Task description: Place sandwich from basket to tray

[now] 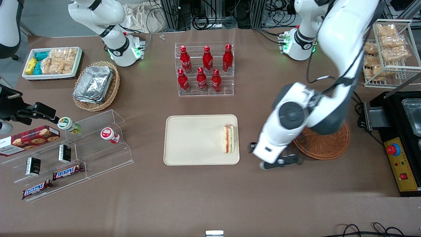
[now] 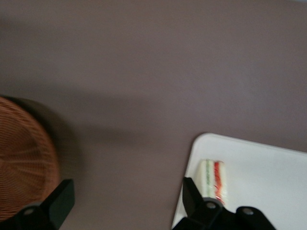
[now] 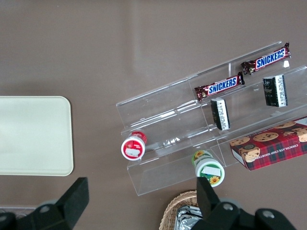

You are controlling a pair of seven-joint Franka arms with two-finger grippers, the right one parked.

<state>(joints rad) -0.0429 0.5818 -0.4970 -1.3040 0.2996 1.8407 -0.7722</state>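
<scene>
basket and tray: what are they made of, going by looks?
Basket: woven wicker, reddish-brown, matte; concentric weave shows. Tray: likely plastic, cream, smooth, low moulded rim, rounded corners. The sandwich lies on it. The hand hovers open over bare table between the two.

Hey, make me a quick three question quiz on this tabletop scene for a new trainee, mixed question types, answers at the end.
1. True or false: the triangular white-bread sandwich lies on the flat cream-beige rectangular plastic tray.
2. Where is the left arm's gripper? A) above bare table between the tray and the round reddish-brown wicker basket; B) over the red bottles; C) inside the basket.
3. Fill in: the gripper's fingers are ____ and hold nothing.

Key: 1 true; 2 A; 3 open.
</scene>
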